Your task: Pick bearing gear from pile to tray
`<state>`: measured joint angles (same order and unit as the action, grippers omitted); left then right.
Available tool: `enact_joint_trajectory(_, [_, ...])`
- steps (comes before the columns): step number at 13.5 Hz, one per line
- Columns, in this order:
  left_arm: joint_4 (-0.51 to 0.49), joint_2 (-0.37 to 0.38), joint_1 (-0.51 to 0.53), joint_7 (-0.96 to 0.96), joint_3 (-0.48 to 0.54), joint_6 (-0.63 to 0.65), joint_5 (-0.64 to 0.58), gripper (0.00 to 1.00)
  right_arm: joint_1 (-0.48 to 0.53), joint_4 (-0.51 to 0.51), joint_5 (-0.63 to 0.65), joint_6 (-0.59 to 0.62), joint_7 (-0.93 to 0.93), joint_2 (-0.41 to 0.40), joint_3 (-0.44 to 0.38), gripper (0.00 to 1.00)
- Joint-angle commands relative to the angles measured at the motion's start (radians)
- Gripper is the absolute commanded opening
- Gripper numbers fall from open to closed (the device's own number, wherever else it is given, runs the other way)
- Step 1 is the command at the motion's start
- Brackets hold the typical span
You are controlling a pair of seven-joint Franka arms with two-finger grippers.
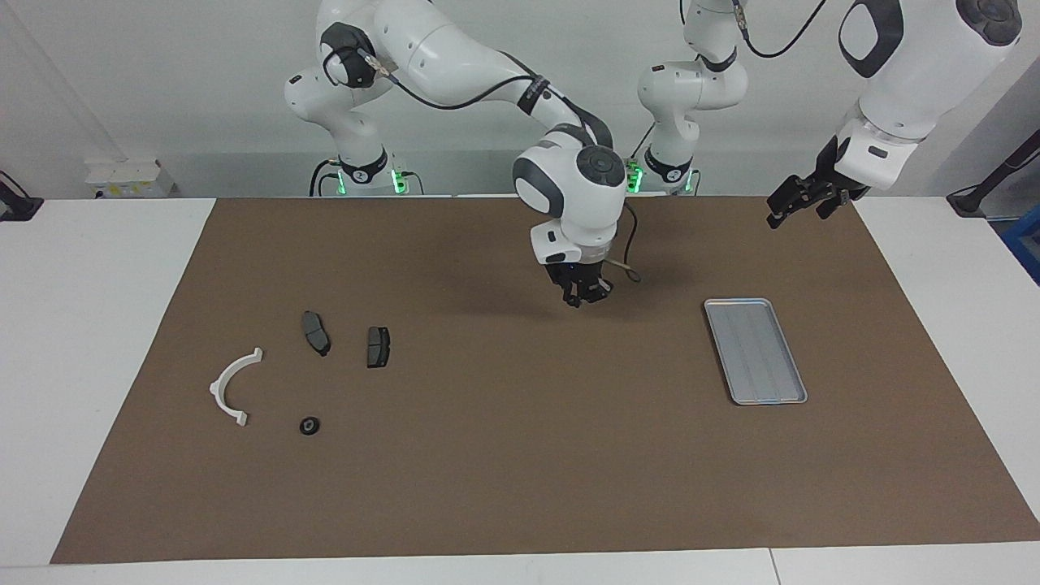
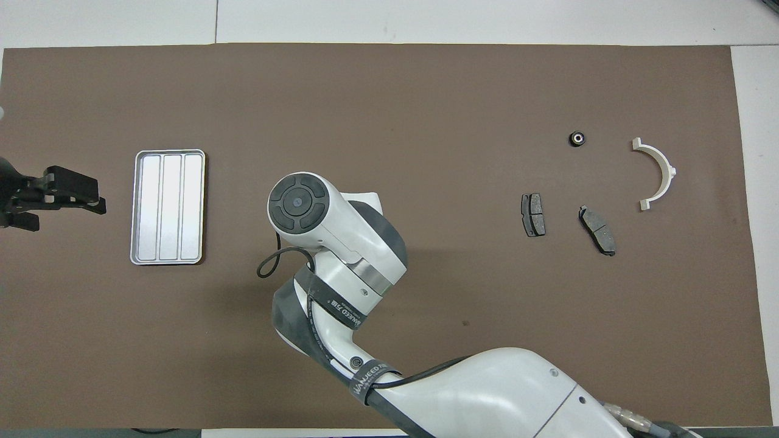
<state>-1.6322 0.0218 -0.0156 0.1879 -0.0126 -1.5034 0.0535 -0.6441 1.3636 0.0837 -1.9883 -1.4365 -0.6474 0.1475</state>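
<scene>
Over the brown mat (image 1: pixel 520 455) between pile and tray (image 1: pixel 754 350), the right gripper (image 1: pixel 582 297) hangs pinched shut; one black bearing (image 1: pixel 309 426) lies well apart from it; the left gripper (image 1: pixel 800 203) waits spread wide.

You get open brown mat (image 1: pixel 520 455) across the whole middle, between the tray (image 1: pixel 756 351) at the left arm's end and the loose parts at the right arm's end. The right gripper (image 1: pixel 582 296) hangs low over the mat between the tray and the loose parts, fingers closed, its arm slanting across the robots' side of the middle. The left gripper (image 1: pixel 792 205) waits raised over the mat's side edge, level with the tray, fingers apart. The two dark plates (image 1: pixel 316 332) (image 1: pixel 378 347), white half-ring (image 1: pixel 231 387) and small black round piece (image 1: pixel 309 426) lie apart from each other, with gaps you can reach down into.
</scene>
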Motion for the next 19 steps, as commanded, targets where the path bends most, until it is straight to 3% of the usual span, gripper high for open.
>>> enact_joint_trajectory(1, [-0.003,0.006,0.002,0.002,-0.004,0.011,-0.009,1.0,0.021,0.023,0.018,-0.062,-0.013,-0.011,0.0,0.0])
enact_joint_trajectory(7, [-0.003,0.006,0.002,0.002,-0.004,0.011,-0.009,1.0,0.043,0.193,0.025,-0.217,0.014,0.023,-0.002,0.0])
enact_joint_trajectory(10, [-0.003,0.006,0.002,0.002,-0.004,0.011,-0.009,1.0,0.047,0.189,0.025,-0.198,0.019,0.025,-0.002,0.0])
enact_joint_trajectory(11, [-0.003,0.006,0.002,0.002,-0.004,0.017,-0.009,1.0,0.047,0.18,0.025,-0.175,0.019,0.025,-0.002,0.21])
enact_joint_trajectory(12, [-0.005,0.006,0.002,0.002,-0.004,0.015,-0.009,1.0,0.047,0.158,0.027,-0.14,0.018,0.025,-0.005,0.99])
enact_joint_trajectory(16, [-0.002,0.004,0.012,0.024,-0.001,-0.003,-0.015,1.0,0.107,-0.108,0.007,0.136,0.025,-0.003,-0.002,1.0])
enact_joint_trajectory(19, [-0.031,0.018,-0.004,0.07,-0.004,-0.036,-0.015,1.0,0.237,-0.198,-0.001,0.316,0.274,0.06,0.024,1.0])
